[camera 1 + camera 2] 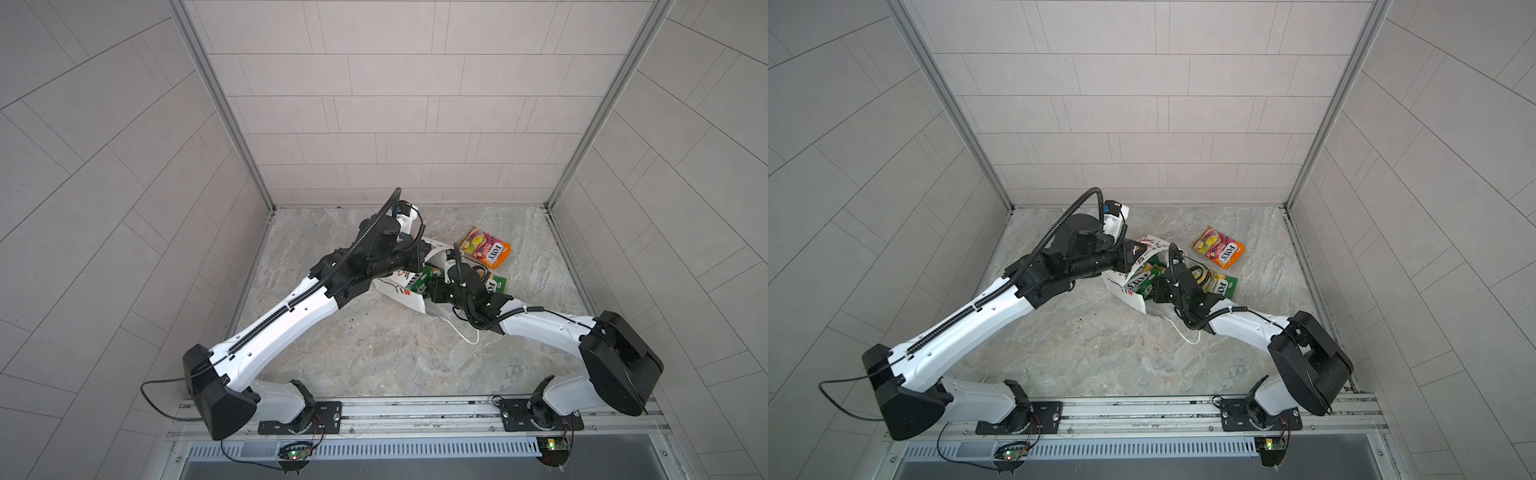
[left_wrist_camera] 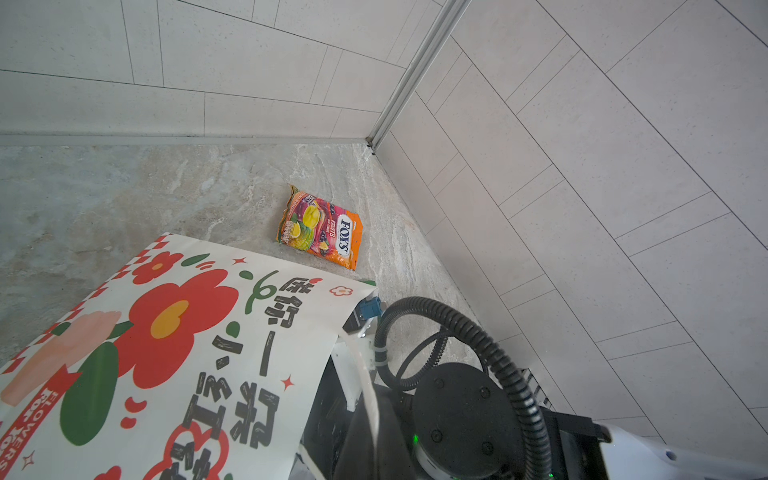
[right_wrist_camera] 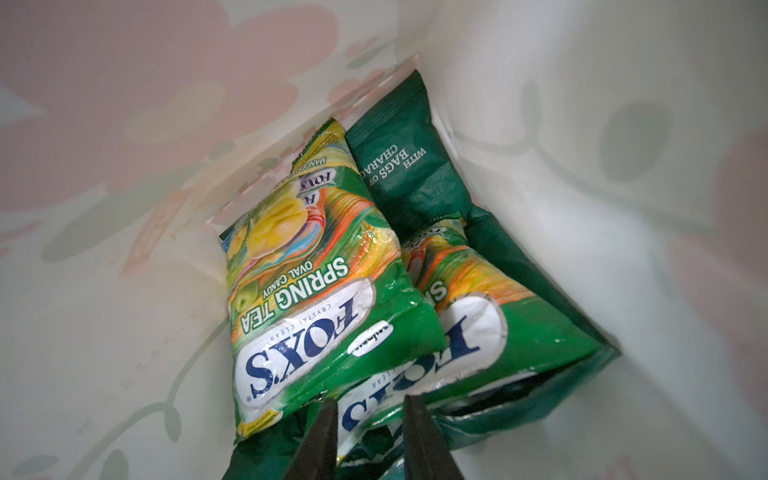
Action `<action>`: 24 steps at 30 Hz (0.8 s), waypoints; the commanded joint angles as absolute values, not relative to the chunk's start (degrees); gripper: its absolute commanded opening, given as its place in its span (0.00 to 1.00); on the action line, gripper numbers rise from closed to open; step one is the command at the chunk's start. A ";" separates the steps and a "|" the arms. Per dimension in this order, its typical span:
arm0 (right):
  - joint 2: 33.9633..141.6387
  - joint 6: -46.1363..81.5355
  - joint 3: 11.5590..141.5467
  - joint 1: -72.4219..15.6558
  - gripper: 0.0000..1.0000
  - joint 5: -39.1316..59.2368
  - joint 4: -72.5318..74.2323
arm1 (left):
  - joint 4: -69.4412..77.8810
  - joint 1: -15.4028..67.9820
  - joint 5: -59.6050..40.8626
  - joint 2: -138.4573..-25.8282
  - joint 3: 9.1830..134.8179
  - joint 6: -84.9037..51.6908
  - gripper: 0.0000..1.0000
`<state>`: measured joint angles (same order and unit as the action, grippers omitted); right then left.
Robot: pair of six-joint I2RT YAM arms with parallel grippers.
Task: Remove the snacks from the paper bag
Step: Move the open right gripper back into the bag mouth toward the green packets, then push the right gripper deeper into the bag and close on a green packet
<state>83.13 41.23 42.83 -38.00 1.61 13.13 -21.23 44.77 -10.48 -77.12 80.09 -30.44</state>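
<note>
The white paper bag (image 1: 397,291) (image 2: 216,332) with red flowers lies on its side mid-table, mouth toward the right arm. My left gripper (image 1: 424,254) (image 2: 374,436) is shut on the bag's upper rim. My right gripper (image 1: 432,289) (image 3: 370,411) reaches into the mouth, its fingers open at a green FOX'S packet (image 3: 374,409). Inside lie further snacks, a green FOX'S packet (image 3: 316,299) and the dark green crisp bag (image 3: 411,174). An orange FOX'S packet (image 1: 486,248) (image 2: 320,226) rests on the table. One green FOX'S packet (image 1: 1223,284) lies by the mouth beside the right arm.
A white cord handle (image 1: 465,334) trails on the marble table (image 1: 374,353) in front of the bag. Tiled walls close in the back and both sides; the orange packet sits near the back right corner (image 2: 370,143). Both arm bases stand on the front rail (image 1: 415,415).
</note>
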 commanded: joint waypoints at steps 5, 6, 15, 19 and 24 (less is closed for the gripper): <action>80.20 42.63 42.87 -38.06 0.31 1.60 15.77 | -20.15 45.00 -10.87 -75.94 79.80 -30.40 0.00; 80.36 42.63 43.18 -38.06 0.31 1.58 15.56 | -20.16 44.99 -10.85 -75.94 79.80 -30.42 0.00; 83.29 43.91 45.07 -37.91 0.32 0.84 14.50 | -20.15 44.99 -11.05 -75.82 79.81 -30.58 0.00; 85.42 44.53 46.66 -37.86 0.32 0.44 13.63 | -20.13 45.00 -11.40 -75.91 79.98 -30.68 0.00; 87.85 45.70 48.06 -37.76 0.34 -0.22 12.49 | -20.13 45.00 -11.51 -75.76 80.20 -30.59 0.00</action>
